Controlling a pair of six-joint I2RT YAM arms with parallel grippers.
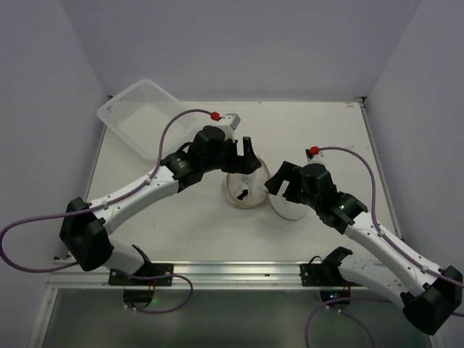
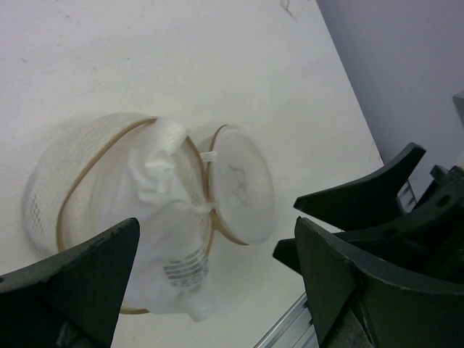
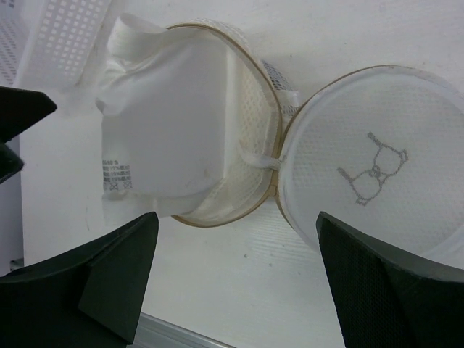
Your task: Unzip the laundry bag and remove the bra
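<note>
The laundry bag (image 1: 245, 190) lies unzipped mid-table, its mesh drum (image 2: 65, 181) open with a tan rim. Its round lid (image 3: 377, 159) with the bra pictogram hangs open beside it, joined at one strap. The white bra (image 3: 167, 123), with a care label, bulges out of the opening, and also shows in the left wrist view (image 2: 159, 210). My left gripper (image 2: 217, 268) is open and empty above the bag. My right gripper (image 3: 239, 279) is open and empty above the lid. In the top view the left gripper (image 1: 244, 163) and the right gripper (image 1: 281, 185) flank the bag.
A clear rectangular plastic tub (image 1: 145, 116) stands at the back left; its perforated wall shows in the right wrist view (image 3: 65, 36). A metal rail (image 1: 217, 272) runs along the table's near edge. Walls enclose the table on three sides.
</note>
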